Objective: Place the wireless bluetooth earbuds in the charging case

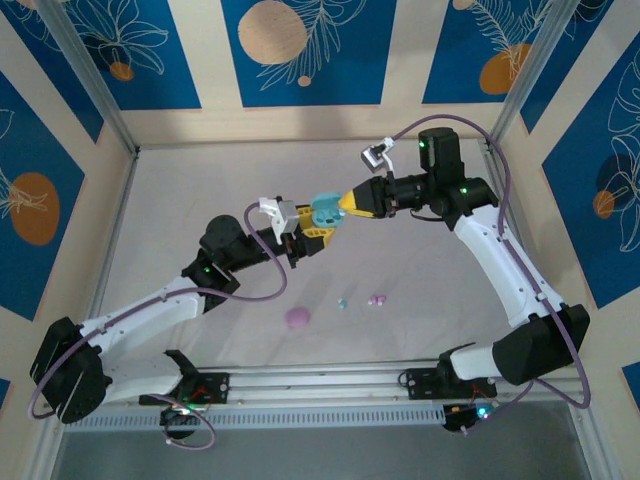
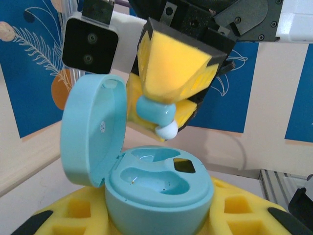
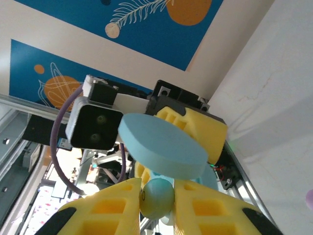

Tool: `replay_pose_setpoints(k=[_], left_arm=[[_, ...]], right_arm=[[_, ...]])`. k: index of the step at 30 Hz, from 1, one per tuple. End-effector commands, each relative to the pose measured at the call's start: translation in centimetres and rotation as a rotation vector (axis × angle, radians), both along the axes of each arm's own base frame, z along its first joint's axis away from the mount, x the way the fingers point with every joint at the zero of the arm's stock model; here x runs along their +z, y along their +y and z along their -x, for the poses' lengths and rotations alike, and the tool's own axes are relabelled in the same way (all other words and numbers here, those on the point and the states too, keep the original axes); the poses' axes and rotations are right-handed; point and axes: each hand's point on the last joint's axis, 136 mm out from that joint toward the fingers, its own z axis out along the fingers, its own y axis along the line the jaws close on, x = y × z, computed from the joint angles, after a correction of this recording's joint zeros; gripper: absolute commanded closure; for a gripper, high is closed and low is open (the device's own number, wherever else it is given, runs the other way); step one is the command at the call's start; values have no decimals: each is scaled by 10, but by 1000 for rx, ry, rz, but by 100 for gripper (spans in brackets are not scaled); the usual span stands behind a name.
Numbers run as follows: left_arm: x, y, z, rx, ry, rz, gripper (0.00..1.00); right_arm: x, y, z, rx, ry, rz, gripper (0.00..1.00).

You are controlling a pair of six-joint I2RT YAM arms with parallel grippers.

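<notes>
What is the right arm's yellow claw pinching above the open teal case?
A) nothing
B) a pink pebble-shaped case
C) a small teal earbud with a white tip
C: the right gripper is shut on the small teal white-tipped earbud over the open teal plastic charging case.

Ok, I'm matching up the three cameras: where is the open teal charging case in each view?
Top external: teal charging case mid-picture, at the yellow tip of the right gripper.
Left wrist: bottom centre, lid standing open at left.
Right wrist: centre, lid seen as a teal oval.
Shared landmark: the right gripper pinching a teal earbud close to the case.
</notes>
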Motion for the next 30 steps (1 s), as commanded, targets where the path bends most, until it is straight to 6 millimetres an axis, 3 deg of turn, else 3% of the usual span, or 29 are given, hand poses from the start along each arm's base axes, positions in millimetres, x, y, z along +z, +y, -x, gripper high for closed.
replay_pose_setpoints(k=[1,19,30], left_arm=[[26,-2,11,-40,-62,55,74],[27,-1,7,-23,-53,69,74],[30,-1,6,-20,-54,81,74]], right_arm=[[2,3,4,-15,-48,16,79],[-2,13,6,-66,-166,77,79],[-15,18,8,-88,-224,167,76]])
